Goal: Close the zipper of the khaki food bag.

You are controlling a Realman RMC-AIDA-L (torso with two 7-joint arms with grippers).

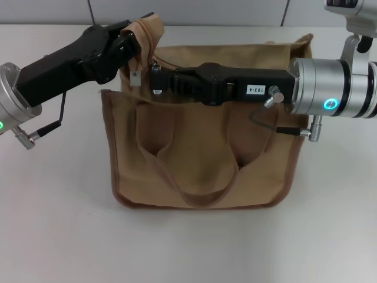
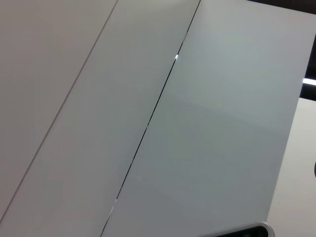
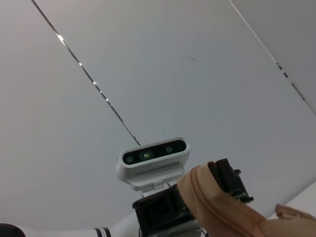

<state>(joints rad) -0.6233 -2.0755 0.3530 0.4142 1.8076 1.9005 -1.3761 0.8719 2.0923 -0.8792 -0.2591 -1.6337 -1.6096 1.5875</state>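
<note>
The left gripper (image 1: 131, 36) reaches in from the tabletop's left edge, fingers clamped. The right gripper (image 1: 158, 79) stretches level from the right edge, pointing leftward.

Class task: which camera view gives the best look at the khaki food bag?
The head view: the whole khaki food bag shows, handles and pocket included. The right wrist view catches only a pinched corner; the left wrist view shows none of it.

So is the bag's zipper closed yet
Cannot tell: the right gripper lies across the khaki food bag top, hiding part of the zipper; the left gripper pinches its corner.
</note>
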